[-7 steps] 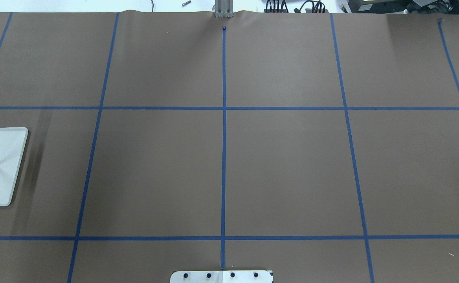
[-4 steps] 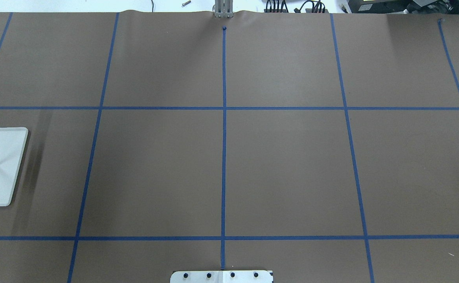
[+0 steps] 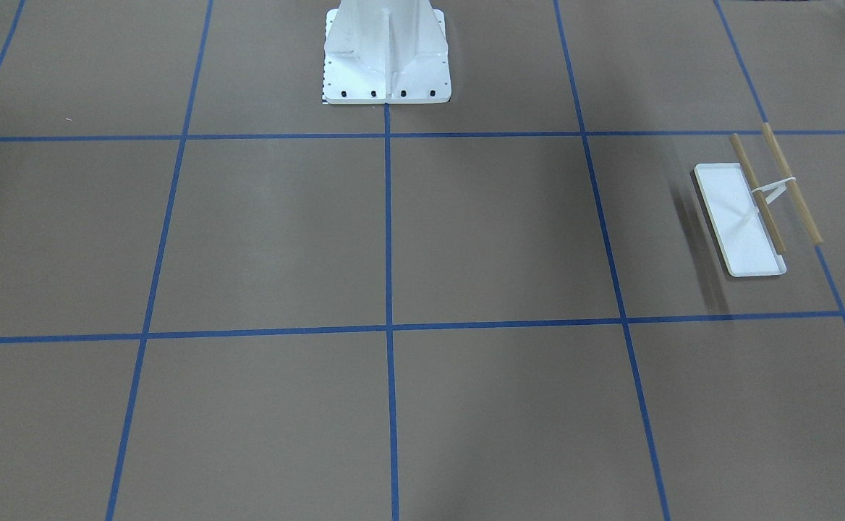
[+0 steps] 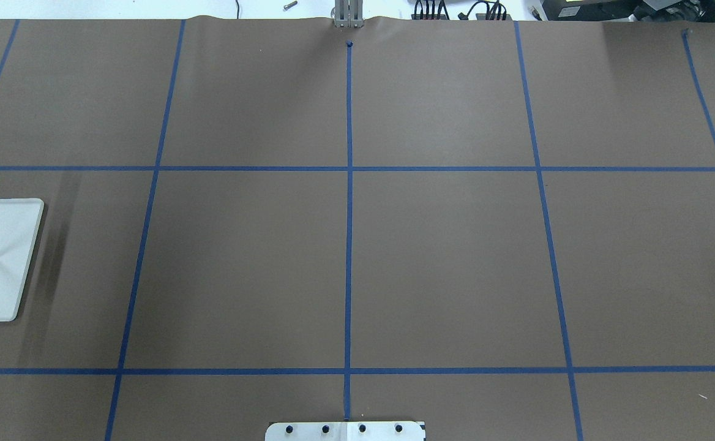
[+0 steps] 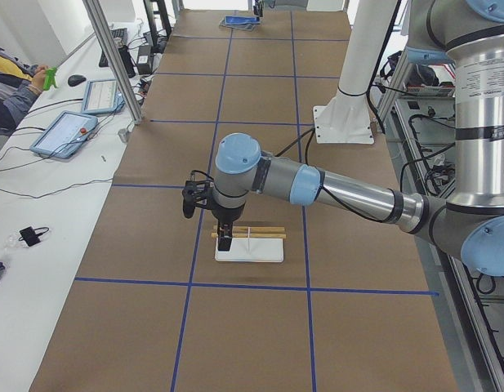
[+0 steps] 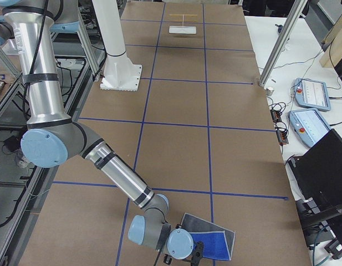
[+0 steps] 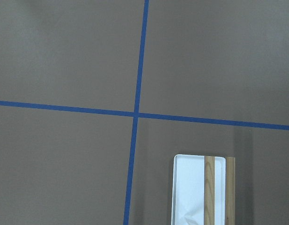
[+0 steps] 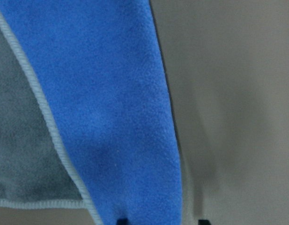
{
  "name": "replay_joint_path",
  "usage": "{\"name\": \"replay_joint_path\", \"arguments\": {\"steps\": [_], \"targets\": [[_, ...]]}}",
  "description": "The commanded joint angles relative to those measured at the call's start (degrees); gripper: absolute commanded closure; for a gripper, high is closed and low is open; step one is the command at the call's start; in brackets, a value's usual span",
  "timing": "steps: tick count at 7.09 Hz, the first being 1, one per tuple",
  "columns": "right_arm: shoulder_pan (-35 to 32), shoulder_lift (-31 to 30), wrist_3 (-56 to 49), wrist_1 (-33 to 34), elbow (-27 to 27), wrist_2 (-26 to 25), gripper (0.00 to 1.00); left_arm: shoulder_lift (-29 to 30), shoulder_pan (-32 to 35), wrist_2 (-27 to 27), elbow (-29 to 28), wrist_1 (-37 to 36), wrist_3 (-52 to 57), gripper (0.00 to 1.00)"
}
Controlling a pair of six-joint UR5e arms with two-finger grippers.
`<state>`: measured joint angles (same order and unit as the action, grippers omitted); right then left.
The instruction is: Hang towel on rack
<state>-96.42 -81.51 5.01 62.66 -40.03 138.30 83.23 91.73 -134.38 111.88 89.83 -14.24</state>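
Observation:
The rack (image 3: 739, 230) stands on its white tray base with two wooden rods at my left end of the table; it also shows in the overhead view (image 4: 2, 257) and the left wrist view (image 7: 193, 187). My left gripper (image 5: 225, 239) hangs over the rack's (image 5: 250, 247) end; I cannot tell if it is open or shut. The towel (image 6: 210, 239) lies at my right end, grey face up with a blue fold. My right gripper (image 8: 163, 221) is open just above the towel's blue edge (image 8: 97, 93), one fingertip over cloth, one over the table.
The large white bolted pedestal (image 3: 386, 58) stands at the robot's side of the table, mid-length. Blue tape lines (image 4: 348, 184) divide the brown table cover into squares. An aluminium post (image 5: 113, 57) and tablets (image 5: 64, 132) sit along the operators' side.

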Motion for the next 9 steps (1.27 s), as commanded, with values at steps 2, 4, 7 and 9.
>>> {"name": "replay_joint_path", "arguments": {"steps": [2,4,7,9], "targets": [[0.18,2.49,0.17,-4.27,4.5,0.21,1.0,0.09,0.03,0.0,0.09,0.0,0.0,0.02],[0.36,4.34,1.57,-4.47,3.65,0.65,1.0,-0.09,0.03,0.0,0.36,-0.18,0.0,0.02],[-1.57,3.29,4.28,0.76,-8.26,4.17,1.0,-0.09,-0.06,-0.18,0.36,-0.35,-0.35,0.02],[1.56,0.67,13.57,13.22,-26.76,3.82,1.0,0.52,-0.58,-0.79,0.36,-0.09,-4.46,0.02]]}}
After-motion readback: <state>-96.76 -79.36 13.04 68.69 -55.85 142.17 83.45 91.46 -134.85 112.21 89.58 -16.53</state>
